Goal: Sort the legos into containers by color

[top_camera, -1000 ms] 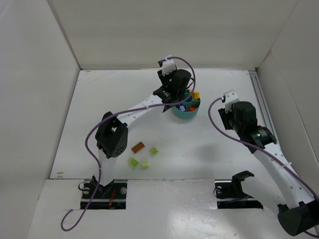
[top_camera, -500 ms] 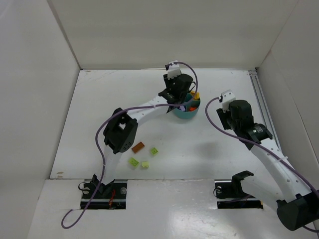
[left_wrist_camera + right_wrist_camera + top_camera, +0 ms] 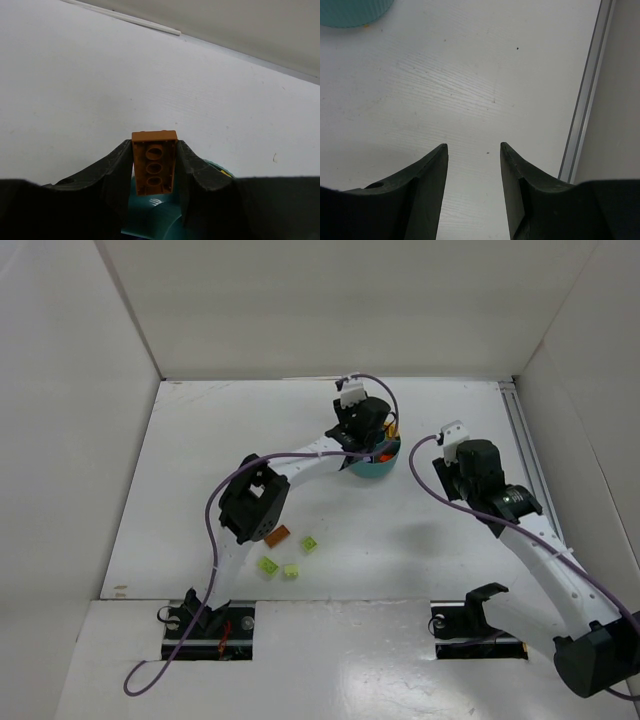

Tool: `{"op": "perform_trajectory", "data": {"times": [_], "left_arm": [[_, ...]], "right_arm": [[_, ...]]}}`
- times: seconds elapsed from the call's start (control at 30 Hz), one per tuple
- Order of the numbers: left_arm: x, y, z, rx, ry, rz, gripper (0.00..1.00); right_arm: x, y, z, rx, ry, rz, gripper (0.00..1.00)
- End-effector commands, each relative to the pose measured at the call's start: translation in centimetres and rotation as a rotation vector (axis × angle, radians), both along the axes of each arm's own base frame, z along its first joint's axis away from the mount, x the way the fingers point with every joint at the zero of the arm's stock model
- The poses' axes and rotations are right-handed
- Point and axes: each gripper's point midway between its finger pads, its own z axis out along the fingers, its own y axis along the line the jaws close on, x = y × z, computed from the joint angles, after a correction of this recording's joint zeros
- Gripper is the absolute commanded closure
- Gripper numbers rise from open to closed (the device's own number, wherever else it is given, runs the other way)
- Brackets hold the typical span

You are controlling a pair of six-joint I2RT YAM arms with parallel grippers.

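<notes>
A small orange-brown plastic brick is pinched between the closed fingers of the left claw (its hollow underside is turned to the wrist camera), over the round teal plastic dish at upper centre of the overhead frame. The right claw is held partly open and empty above the white bench. One brown brick and three lime green bricks are seen loose at lower left.

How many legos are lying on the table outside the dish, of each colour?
Green legos: 3
Brown lego: 1
Total: 4
</notes>
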Motion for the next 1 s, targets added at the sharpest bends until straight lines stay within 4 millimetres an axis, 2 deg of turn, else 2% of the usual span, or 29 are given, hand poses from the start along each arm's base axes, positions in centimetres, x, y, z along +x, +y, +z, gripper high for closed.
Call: {"op": "perform_trajectory", "data": {"times": [0.0, 0.13, 0.2, 0.23, 0.27, 0.37, 0.63, 0.67, 0.77, 0.83, 0.9, 0.93, 0.97], "left_arm": [[0.8, -0.9, 2.8, -0.087, -0.062, 0.018, 0.69], [0.7, -0.9, 2.6, -0.094, -0.056, 0.022, 0.69], [0.7, -1.1, 2.6, -0.109, -0.053, 0.016, 0.64], [0.5, -1.1, 1.8, -0.093, -0.032, 0.008, 0.60], [0.5, -1.1, 1.8, -0.093, -0.032, 0.008, 0.60], [0.1, -0.9, 2.1, -0.111, -0.033, 0.003, 0.62], [-0.3, -0.4, 3.3, -0.122, -0.043, 0.015, 0.54], [-0.3, -0.1, 4.4, -0.132, -0.059, 0.026, 0.54], [-1.0, 0.9, 6.8, -0.157, -0.083, 0.040, 0.46], [-2.1, 2.2, 8.9, -0.168, -0.100, 0.051, 0.42], [-2.5, 4.2, 10.6, -0.182, -0.111, 0.064, 0.27], [-4.0, 5.6, 11.6, -0.187, -0.106, 0.067, 0.19], [-4.3, 6.8, 11.8, -0.193, -0.090, 0.053, 0.11]], "right_arm": [[0.6, -0.3, 0.8, 0.003, -0.032, -0.021, 0.49], [0.6, -0.4, 0.8, -0.002, -0.034, -0.029, 0.49], [0.7, -0.4, 0.5, -0.006, -0.024, -0.028, 0.49], [0.7, -0.4, 0.5, -0.006, -0.024, -0.028, 0.49], [0.7, -0.4, 0.5, -0.006, -0.024, -0.028, 0.49], [0.7, -0.4, 0.5, -0.006, -0.024, -0.028, 0.49], [0.8, -0.2, 0.6, 0.003, -0.031, -0.021, 0.49], [0.8, 0.0, 0.6, 0.010, -0.028, -0.012, 0.49], [1.0, 0.9, 1.3, 0.034, -0.053, 0.045, 0.49], [1.0, 1.4, 2.0, 0.026, -0.079, 0.103, 0.49], [1.2, 3.3, 3.6, 0.059, -0.138, 0.227, 0.49], [0.9, 4.2, 4.5, 0.079, -0.180, 0.278, 0.49], [0.5, 6.0, 4.8, 0.115, -0.191, 0.377, 0.46]]}}
